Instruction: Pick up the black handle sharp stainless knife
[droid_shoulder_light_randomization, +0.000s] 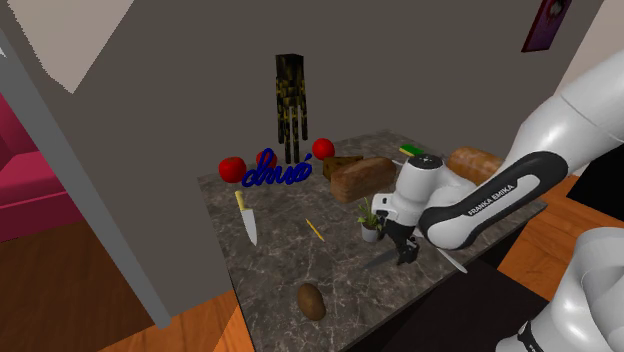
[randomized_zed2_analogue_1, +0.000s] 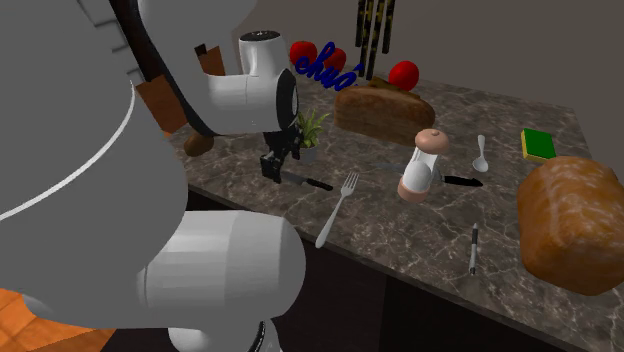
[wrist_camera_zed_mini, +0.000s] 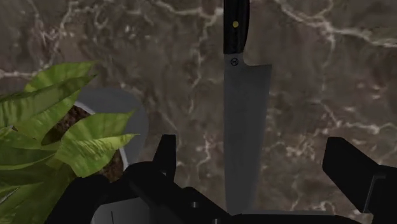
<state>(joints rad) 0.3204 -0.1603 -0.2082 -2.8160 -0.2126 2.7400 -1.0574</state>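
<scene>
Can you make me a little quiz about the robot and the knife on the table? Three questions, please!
1. True or false: the gripper is shut on the knife.
2. What stands right beside the knife's blade? A: a potted plant. B: a teapot. C: a shoe.
3. Fill in the colour: the knife's handle is ____.

Key
1. False. The gripper is open, and the blade lies between its fingers without touching them.
2. A.
3. Black.
</scene>
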